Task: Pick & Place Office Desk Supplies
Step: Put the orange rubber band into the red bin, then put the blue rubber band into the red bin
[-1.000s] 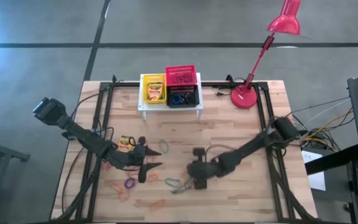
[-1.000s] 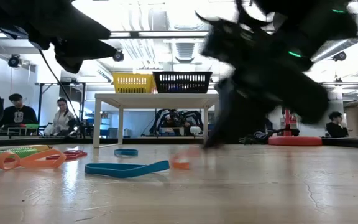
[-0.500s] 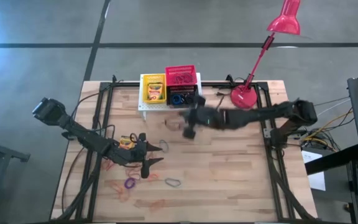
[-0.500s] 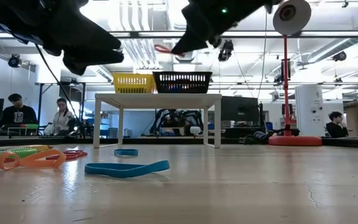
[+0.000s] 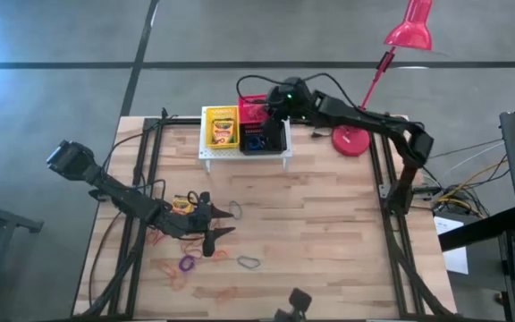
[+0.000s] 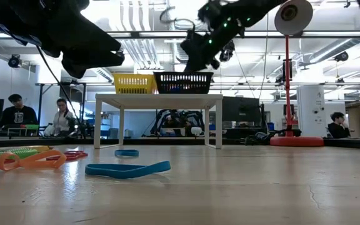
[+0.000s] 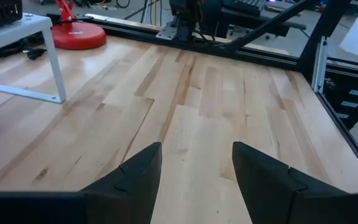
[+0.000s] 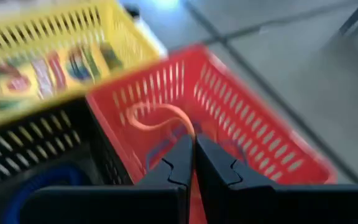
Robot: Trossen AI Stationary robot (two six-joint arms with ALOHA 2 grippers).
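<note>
Your right gripper (image 8: 193, 163) hangs over the red basket (image 8: 253, 143) on the white stand (image 5: 244, 154), fingers clenched on an orange loop (image 8: 160, 121). Beside it, the yellow basket (image 5: 221, 131) holds a crayon box (image 5: 223, 131). Your left gripper (image 5: 217, 231) waits spread, near loose loops.

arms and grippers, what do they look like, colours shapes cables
Both arms are dark, jointed links. The left gripper has two matte black wedge-shaped fingers. The right gripper has similar dark, stepped fingers. A small green light glows near the right wrist, with black cable looping above it.
</note>
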